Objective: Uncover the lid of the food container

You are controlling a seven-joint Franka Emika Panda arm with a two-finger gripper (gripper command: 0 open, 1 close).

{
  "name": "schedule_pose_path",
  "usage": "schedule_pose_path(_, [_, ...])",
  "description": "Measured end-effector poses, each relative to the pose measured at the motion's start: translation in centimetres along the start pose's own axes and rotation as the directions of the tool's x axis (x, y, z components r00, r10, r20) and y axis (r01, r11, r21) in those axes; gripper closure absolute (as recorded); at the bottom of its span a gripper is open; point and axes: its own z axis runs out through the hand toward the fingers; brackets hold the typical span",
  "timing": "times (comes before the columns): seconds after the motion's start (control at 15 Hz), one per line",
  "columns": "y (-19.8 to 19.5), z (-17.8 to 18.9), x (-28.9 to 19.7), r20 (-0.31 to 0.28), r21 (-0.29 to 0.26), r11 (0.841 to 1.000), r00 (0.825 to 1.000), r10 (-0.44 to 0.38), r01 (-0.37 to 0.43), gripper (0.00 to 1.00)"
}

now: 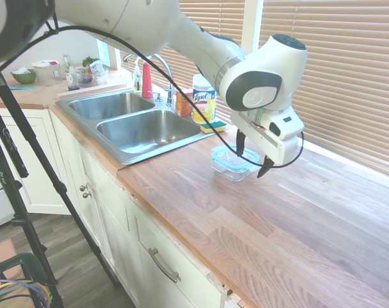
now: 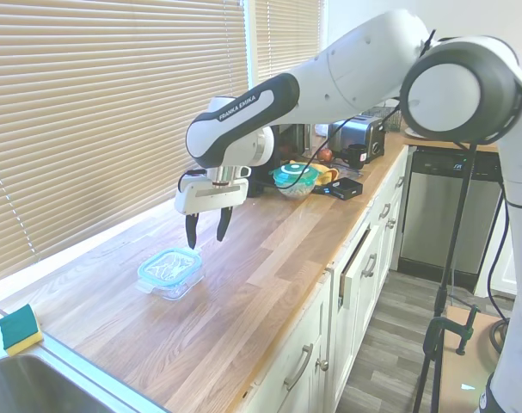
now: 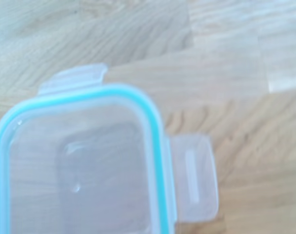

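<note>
Countertop (image 2: 243,284): open hand (image 2: 207,229) above lid (image 2: 168,267).

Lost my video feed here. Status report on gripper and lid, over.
Gripper open, empty, hovering above the lid. Lid on the food container, side tabs flipped out. Countertop around it bare, nothing blocking.

Teal-rimmed lid (image 2: 168,266) closed on glass food container (image 2: 172,285) (tabs out)

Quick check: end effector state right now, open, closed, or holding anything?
End effector: open, holding nothing, above the lid, which sits on the food container.
</note>
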Motion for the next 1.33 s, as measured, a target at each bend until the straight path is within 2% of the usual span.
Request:
schedule_pose_path(0.2, [-1.6,1.2,0.6,0.03,-0.003,0.998,0.997,-0.065,0.065,0.0])
schedule_pose_path(0.4, [-3.0,2.3,1.4,0.054,0.002,0.997,0.995,-0.083,0.083,0.0])
schedule_pose_path(0.67, [-4.0,2.2,3.7,0.054,0.009,0.997,0.995,-0.08,0.08,0.0])
schedule_pose_path(0.8, [-3.5,2.7,5.1,0.092,0.01,0.997,0.993,-0.073,0.073,0.0])
schedule_pose_path(0.93, [-2.0,3.4,6.4,0.145,-0.023,0.998,0.988,-0.061,0.065,0.0])
schedule_pose_path(1.07, [-1.5,3.2,7.2,0.176,-0.007,0.997,0.982,-0.069,0.072,0.0])
schedule_pose_path(1.33, [-2.4,2.1,6.8,0.23,0.061,0.995,0.969,-0.093,0.081,0.0])
